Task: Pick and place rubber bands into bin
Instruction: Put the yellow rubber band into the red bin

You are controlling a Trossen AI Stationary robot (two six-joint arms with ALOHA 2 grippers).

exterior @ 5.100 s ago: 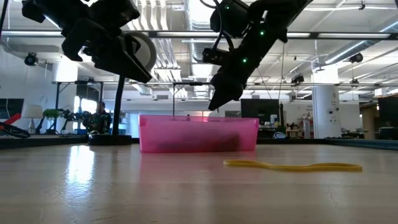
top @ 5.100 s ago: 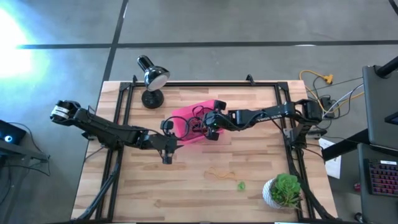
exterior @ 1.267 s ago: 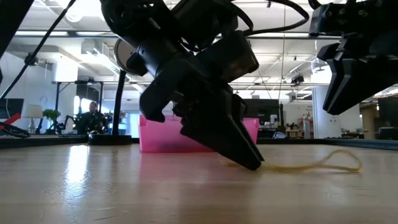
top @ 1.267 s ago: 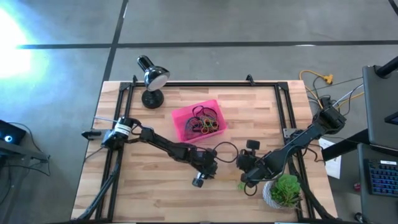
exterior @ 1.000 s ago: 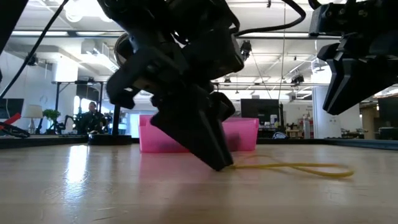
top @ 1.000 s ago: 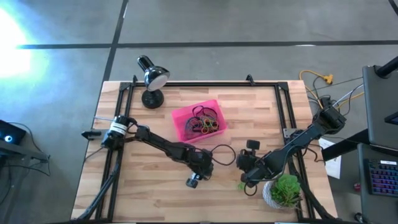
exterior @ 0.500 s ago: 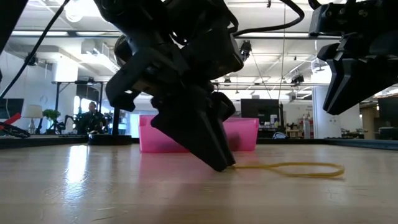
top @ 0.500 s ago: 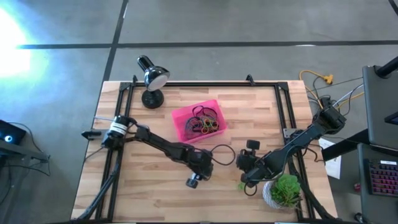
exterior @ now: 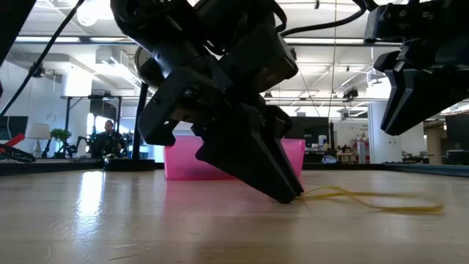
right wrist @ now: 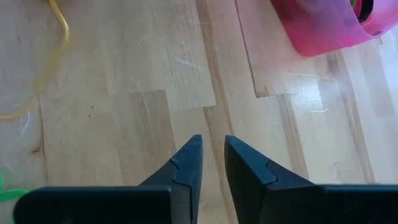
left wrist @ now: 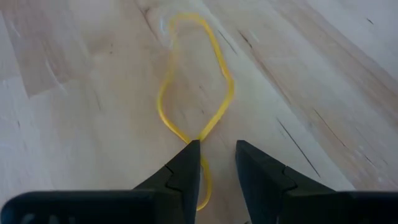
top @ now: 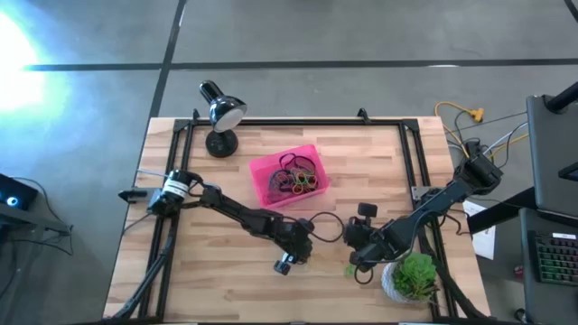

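A yellow rubber band [left wrist: 160, 102] lies flat on the wood as a long loop that crosses itself near my left gripper [left wrist: 217, 152]. In the low view the band [exterior: 396, 207] trails right from the left fingertips [exterior: 293, 196]. That gripper is narrowly open, and its tips stand on either side of the loop's near end. My right gripper [right wrist: 212, 146] is slightly open and hovers above the table [exterior: 410, 81], right of the band. The pink bin [top: 262, 167] sits farther back with several bands inside. A green band [top: 349, 269] lies by the plant. My left gripper comes down slanting from above, its tips at the table surface. The near end of the yellow band, just past its crossing [left wrist: 200, 144], lies against the inner edge of one finger [left wrist: 189, 165] and runs back between the two. The whole band rests on the table.
A black desk lamp [top: 219, 113] stands at the far left corner and a potted plant [top: 414, 275] at the near right. A black frame [top: 411, 162] runs round the tabletop. Bare wood lies along the near edge, left of the arms. Yellow cables [top: 470, 116] hang off the right side.
My left gripper has come down to the wood and slid a little toward the table's right. The yellow band has been drawn along with it: its far end now lies farther right, and the part near the fingers arches up slightly.
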